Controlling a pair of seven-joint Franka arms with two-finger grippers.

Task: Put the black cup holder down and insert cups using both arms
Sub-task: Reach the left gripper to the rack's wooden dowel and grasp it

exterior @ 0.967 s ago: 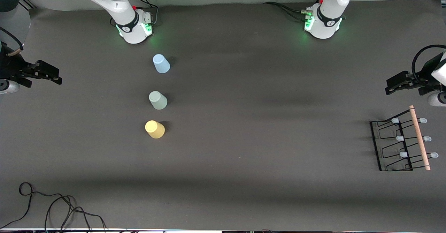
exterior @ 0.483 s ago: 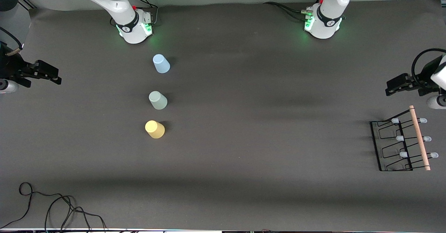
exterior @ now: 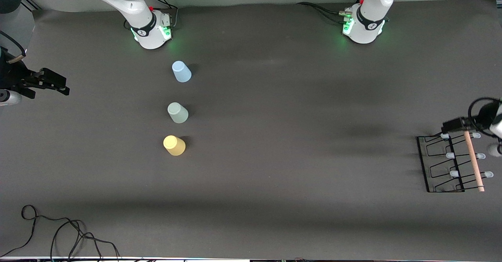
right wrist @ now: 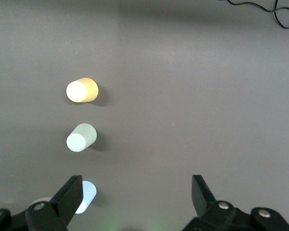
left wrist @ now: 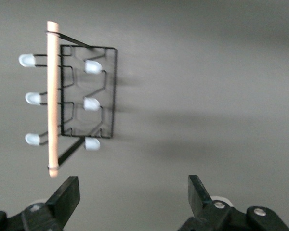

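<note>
Front view, rack: black cup holder (exterior: 451,164) standing at the left arm's end of the table, wooden handle (exterior: 473,161) on top, pale-tipped prongs pointing out to both sides.
Front view, cups: blue cup (exterior: 181,71), grey-green cup (exterior: 177,112) and yellow cup (exterior: 174,145) in a row, mouths down, toward the right arm's end; blue nearest the right arm's base, yellow nearest the camera; well apart from the rack.
Front view, left gripper (exterior: 455,125): over the end of the rack farthest from the camera, close to the handle's tip, holding nothing.
Front view, right gripper (exterior: 55,84): at the table's edge on the right arm's end, well apart from the cups; waiting.
Left wrist view: fingers (left wrist: 67,195) spread wide with only table between them; rack (left wrist: 89,91) and handle (left wrist: 52,98) ahead, not yet touched.
Right wrist view: fingers (right wrist: 72,195) spread wide and empty; yellow (right wrist: 82,90), grey-green (right wrist: 81,137) and blue (right wrist: 85,195) cups below, blue partly hidden by one finger.
Step in hand: probably the approach to the rack's handle; no cup inserted yet.
Next move, as a judgement: centring over the wooden rod, descending with fingers astride it, closing, then carrying the rack toward the cups.
</note>
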